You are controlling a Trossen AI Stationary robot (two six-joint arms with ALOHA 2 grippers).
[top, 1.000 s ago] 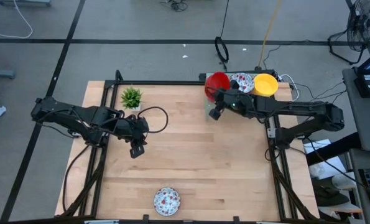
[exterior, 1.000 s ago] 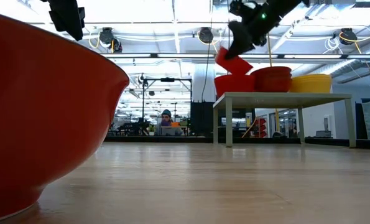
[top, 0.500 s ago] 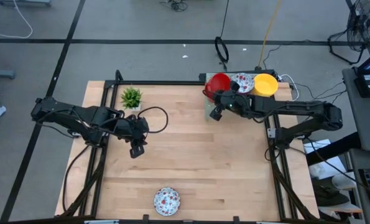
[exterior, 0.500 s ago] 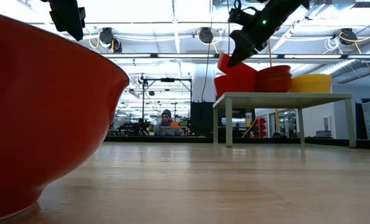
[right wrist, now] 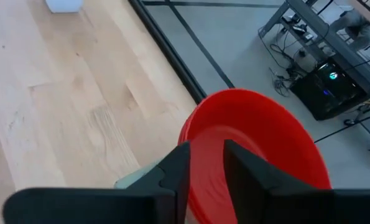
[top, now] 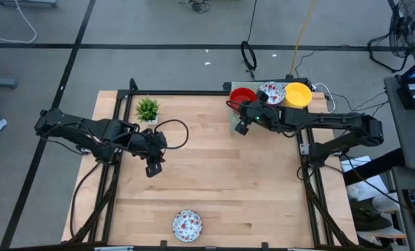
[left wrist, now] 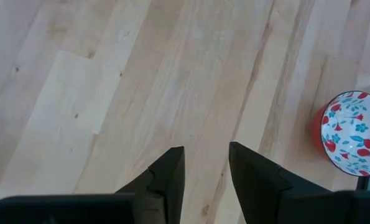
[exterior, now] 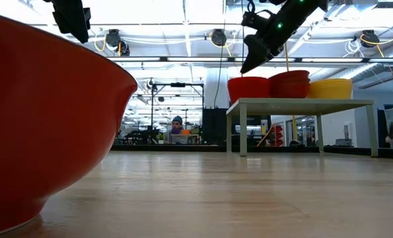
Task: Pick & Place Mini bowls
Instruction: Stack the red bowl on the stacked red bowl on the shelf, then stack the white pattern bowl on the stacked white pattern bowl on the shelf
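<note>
A plain red bowl (top: 243, 95) is sitting upright on a low stand at the tabletop's (top: 214, 174) far edge, right of centre, in a row with a speckled white bowl (top: 270, 92) and a yellow bowl (top: 298, 95); a second speckled bowl (top: 187, 224) is lying at the near edge, making four. The right end effector (top: 241, 127) is hovering just beside the red bowl, fingers slightly apart and gripping nothing. The left end effector (top: 153, 168) is waiting mid-tabletop, fingers apart and empty.

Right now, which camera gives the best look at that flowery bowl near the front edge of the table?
The left wrist view: the speckled bowl is close, its red and blue flower pattern clear, though partly cut off. The high view shows it whole but tiny. In the low view, the huge red shape may be its outside. The right wrist view misses it.
</note>
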